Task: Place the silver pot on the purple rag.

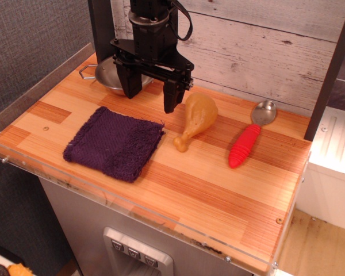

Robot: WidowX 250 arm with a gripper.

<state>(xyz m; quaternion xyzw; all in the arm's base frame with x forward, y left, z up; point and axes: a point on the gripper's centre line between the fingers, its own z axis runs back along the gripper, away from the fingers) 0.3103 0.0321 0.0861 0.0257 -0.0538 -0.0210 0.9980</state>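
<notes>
steel is what you are after, so start at the far left: the pot (112,73) sits at the back left corner of the table (218,190), close to the wall, with one wire handle (87,72) sticking out toward the left edge. much of its bowl is hidden behind the gripper (150,95), whose fingers stand apart with nothing between them; the left finger hangs in front of the pot's near rim and the right finger hangs over bare wood.

in front of the pot, nearer you, lies the rag (115,144), flat and roughly square, well clear of the pot. nothing rests on it.

you can expect the pot to be light and stiff, but slick: thin polished metal gives the pads little to bite on, and a shallow bowl will likely tip if you take it off-centre. your best hold is probably the rim, one finger inside and one outside, pinched firmly. the wire handle is thin and may swing or slip. the rag is soft, so set the pot down level or it may rock.

further right lies a toy drumstick (196,119), just beside the right finger, so mind it when you carry the pot forward. right again lies a spoon (250,138) with a red handle, apart from everything, which you should leave alone.
</notes>
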